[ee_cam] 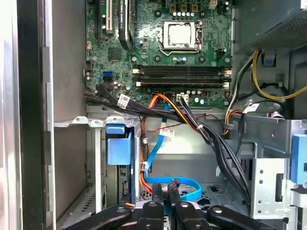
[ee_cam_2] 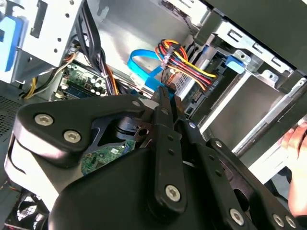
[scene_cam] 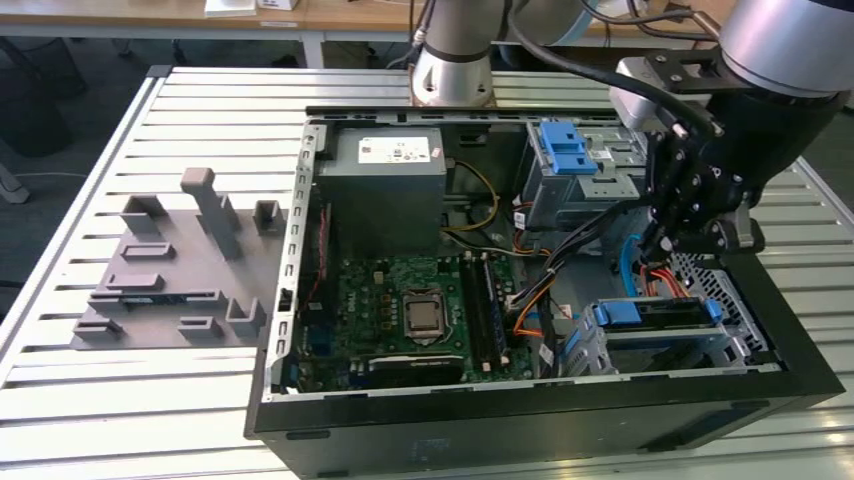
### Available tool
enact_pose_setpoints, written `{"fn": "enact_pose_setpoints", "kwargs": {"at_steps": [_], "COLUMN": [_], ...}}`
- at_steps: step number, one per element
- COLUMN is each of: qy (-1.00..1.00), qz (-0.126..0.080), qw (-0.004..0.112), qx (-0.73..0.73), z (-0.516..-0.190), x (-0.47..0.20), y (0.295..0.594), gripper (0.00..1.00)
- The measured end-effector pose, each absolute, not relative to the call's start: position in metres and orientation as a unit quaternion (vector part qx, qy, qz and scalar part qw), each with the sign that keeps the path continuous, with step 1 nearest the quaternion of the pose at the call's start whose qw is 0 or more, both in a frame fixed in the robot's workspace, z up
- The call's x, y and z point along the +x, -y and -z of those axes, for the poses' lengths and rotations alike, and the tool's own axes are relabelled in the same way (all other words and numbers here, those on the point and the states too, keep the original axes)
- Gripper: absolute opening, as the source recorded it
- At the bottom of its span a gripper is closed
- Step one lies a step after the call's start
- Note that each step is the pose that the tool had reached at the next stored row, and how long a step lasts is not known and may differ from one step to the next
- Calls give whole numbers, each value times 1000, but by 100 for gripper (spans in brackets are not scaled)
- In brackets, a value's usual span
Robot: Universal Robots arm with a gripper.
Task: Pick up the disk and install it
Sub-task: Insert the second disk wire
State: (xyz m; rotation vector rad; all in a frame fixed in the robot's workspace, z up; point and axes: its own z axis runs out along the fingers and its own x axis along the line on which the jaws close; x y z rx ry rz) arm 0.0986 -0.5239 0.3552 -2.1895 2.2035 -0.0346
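Plainly, the gripper (scene_cam: pixel 663 240) hangs inside the open computer case (scene_cam: pixel 534 425) with its two black fingers nearly together and something thin, most likely a cable, between them; in the first wrist view the fingertips (ee_cam: pixel 158 188) sit side by side just in front of a flat blue cable (ee_cam: pixel 188 184) that loops across the case floor. The disk (scene_cam: pixel 654 313) is apart from the gripper, seated in a grey metal bay at the corner of the case on the exterior view's right, with the blue edge of its carrier facing the interior; in the first wrist view that blue end (ee_cam: pixel 118 148) shows between the bay's upright walls. A bundle of black, orange and red wires (ee_cam: pixel 192 122) crosses the gap between gripper and motherboard (ee_cam: pixel 163 52), so the open space around the fingers is narrow, hemmed by the bay on one side and by a second drive cage with a blue latch (scene_cam: pixel 571 150) on the other. Further out, the grey power supply box (scene_cam: pixel 387 190) fills the far corner of the case. The case's rim stands all round; beyond it the slatted metal table (scene_cam: pixel 200 100) lies open, and a grey plastic fixture (scene_cam: pixel 174 270) rests well apart on the exterior view's left.
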Motion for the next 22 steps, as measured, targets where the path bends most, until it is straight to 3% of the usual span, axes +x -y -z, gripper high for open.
{"fn": "enact_pose_setpoints", "kwargs": {"at_steps": [22], "qy": [-705], "qz": [15], "qw": [21], "qx": [-709], "z": [-348], "x": [98], "y": [544], "gripper": [16]}}
